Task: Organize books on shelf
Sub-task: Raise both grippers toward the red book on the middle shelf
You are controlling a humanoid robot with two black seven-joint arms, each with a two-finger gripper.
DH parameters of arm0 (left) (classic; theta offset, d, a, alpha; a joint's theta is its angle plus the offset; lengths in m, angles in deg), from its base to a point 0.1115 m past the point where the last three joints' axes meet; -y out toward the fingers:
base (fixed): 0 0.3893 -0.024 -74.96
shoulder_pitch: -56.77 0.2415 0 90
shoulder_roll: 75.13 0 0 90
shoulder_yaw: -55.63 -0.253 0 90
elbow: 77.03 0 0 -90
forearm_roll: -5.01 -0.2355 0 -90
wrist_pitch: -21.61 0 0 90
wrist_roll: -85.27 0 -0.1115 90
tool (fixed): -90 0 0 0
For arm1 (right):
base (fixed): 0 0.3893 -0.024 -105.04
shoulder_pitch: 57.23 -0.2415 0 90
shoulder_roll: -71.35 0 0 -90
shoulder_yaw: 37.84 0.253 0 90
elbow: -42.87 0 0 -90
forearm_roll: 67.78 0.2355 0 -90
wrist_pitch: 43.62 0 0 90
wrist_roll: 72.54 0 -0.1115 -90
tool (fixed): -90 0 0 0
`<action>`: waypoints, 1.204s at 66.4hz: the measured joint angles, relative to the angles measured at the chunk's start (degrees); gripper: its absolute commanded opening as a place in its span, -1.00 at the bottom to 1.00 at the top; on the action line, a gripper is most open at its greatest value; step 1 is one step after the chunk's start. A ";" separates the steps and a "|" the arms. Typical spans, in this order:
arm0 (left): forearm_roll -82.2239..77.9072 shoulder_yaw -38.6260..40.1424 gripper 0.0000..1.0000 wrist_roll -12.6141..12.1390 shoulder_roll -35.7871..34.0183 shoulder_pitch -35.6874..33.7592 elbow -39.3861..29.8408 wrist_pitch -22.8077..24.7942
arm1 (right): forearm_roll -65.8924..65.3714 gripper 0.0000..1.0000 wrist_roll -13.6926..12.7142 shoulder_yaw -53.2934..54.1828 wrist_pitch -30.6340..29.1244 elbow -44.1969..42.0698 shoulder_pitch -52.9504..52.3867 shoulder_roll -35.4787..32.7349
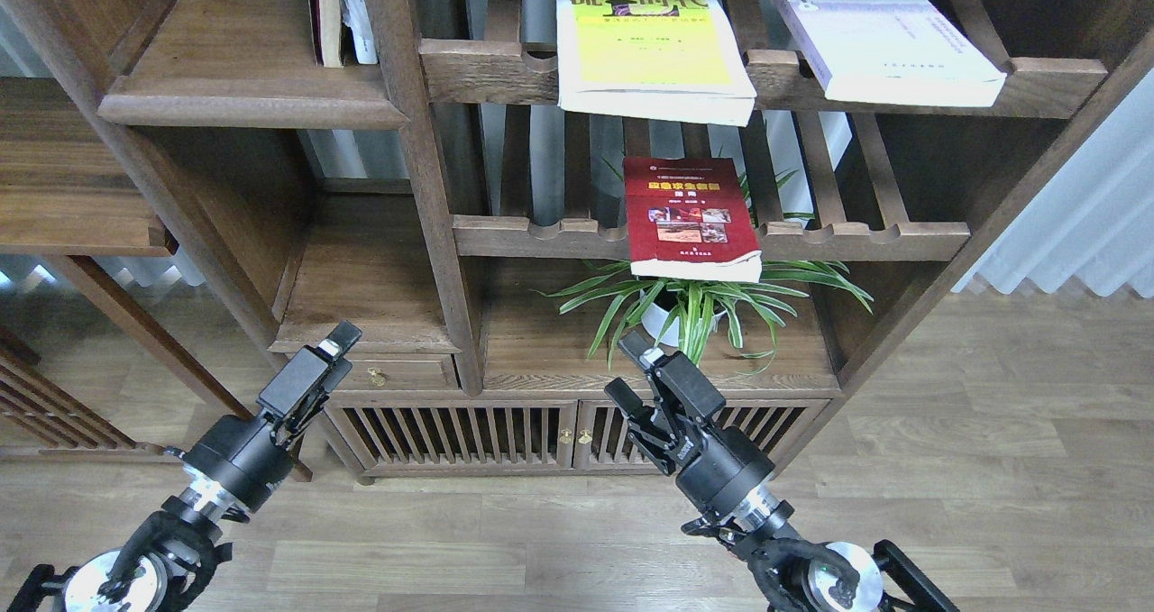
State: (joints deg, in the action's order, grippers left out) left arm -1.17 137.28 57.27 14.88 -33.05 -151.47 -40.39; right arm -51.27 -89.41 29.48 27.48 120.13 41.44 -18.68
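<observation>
Right tool point(631, 369) looks spread and empty, so I'd slide it under the dark red book's point(690, 215) overhanging edge before pinching.

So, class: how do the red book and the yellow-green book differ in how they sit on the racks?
The red book lies on the lower slatted rack; the yellow-green book lies on the upper one. The red book looks smaller in view. Its cover shows small photos; the yellow-green cover shows large dark characters. Both lie flat, face up, overhanging the front rail.

Yellow-green book point(651, 40) and white-lavender book point(888, 44) lie on the upper rack, dark red book point(691, 220) below.
</observation>
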 measured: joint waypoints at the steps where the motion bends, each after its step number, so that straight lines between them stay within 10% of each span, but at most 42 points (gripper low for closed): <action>1: 0.00 -0.20 1.00 0.00 0.00 -0.13 0.06 0.00 | 0.00 0.98 0.00 0.04 -0.01 0.00 0.01 0.00; 80: 0.39 -4.75 1.00 0.00 -0.01 0.70 2.22 0.00 | 0.45 0.98 0.23 -2.17 -8.74 -4.60 -0.05 0.03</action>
State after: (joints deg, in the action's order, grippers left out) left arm -0.79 132.52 57.27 14.87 -32.35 -149.24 -40.39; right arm -50.82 -89.18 27.31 18.74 115.53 41.39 -18.65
